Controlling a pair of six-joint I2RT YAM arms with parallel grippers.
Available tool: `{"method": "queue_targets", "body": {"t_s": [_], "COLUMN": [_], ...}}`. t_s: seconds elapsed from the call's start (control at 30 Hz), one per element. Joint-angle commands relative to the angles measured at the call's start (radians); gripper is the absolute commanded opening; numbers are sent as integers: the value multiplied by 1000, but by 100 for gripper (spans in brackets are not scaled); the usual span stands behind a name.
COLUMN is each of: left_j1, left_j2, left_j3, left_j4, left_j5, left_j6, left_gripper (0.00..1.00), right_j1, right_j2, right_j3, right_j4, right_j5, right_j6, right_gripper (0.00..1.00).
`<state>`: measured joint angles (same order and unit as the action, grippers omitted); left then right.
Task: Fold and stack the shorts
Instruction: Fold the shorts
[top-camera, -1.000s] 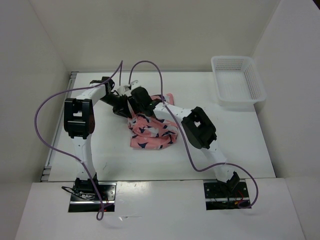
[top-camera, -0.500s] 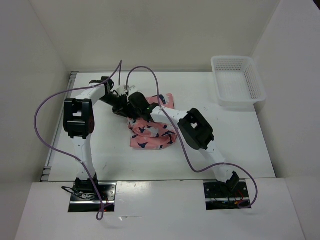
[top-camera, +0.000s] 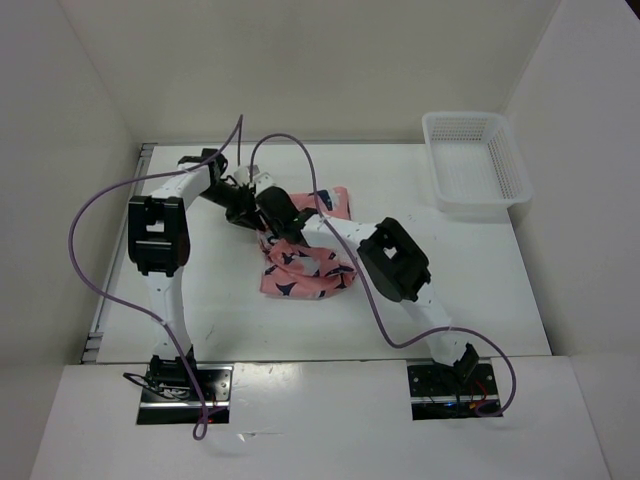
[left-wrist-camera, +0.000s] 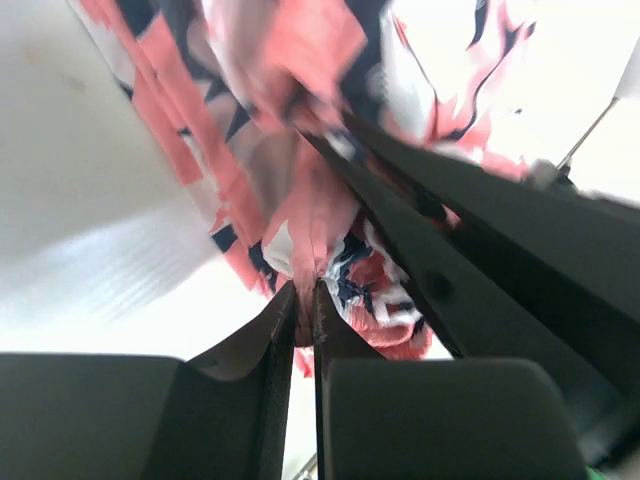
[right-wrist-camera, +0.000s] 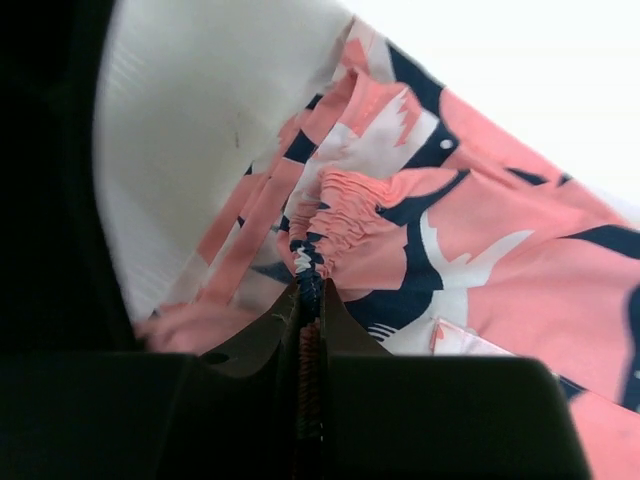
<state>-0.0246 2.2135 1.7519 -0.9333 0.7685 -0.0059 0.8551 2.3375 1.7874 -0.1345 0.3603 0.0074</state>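
Shorts (top-camera: 310, 270) lay crumpled near the middle of the bench (top-camera: 200, 290), their far left edge caught by both arms. The left gripper (left-wrist-camera: 303, 305) was clenched on a fold of fabric, while the right gripper (right-wrist-camera: 308, 295) pinched the gathered waistband close beside it.

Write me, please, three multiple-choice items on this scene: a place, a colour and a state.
1. Where on the table does the basket stand?
A. Near left edge.
B. Far right corner.
C. The middle.
2. What is the shorts' ground colour?
A. Green.
B. Yellow.
C. Salmon-pink.
3. What is the right claw doing?
A. Pinching the shorts' gathered edge.
B. Standing wide open.
C. Gripping the basket.
Answers: B, the top view shows it there; C, every view shows pink fabric; A, its wrist view shows it shut on the elastic.
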Motion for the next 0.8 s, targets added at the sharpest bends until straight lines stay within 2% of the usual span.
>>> {"method": "queue_targets", "body": {"t_s": [0.0, 0.2, 0.33, 0.5, 0.63, 0.77], "left_j1": [8, -27, -47, -57, -57, -90], "left_j2": [12, 43, 43, 52, 19, 44], "left_j3": [84, 248, 313, 302, 212, 242], "left_j4": [-4, -13, -36, -73, -64, -7], "left_j5": [64, 95, 120, 69, 58, 42], "left_j6": [6, 6, 6, 6, 6, 6], "left_gripper": [13, 13, 13, 13, 13, 13], "right_j1": [7, 7, 7, 7, 7, 7], "right_j2": [-159, -315, -348, -323, -265, -265], "right_j3": [-13, -115, -151, -148, -111, -102], "right_j4": [45, 55, 55, 64, 64, 64], "right_j5": [54, 63, 52, 5, -23, 0], "right_j6": [-41, -83, -106, -116, -116, -116], "right_gripper": [0, 0, 0, 8, 8, 3]}}
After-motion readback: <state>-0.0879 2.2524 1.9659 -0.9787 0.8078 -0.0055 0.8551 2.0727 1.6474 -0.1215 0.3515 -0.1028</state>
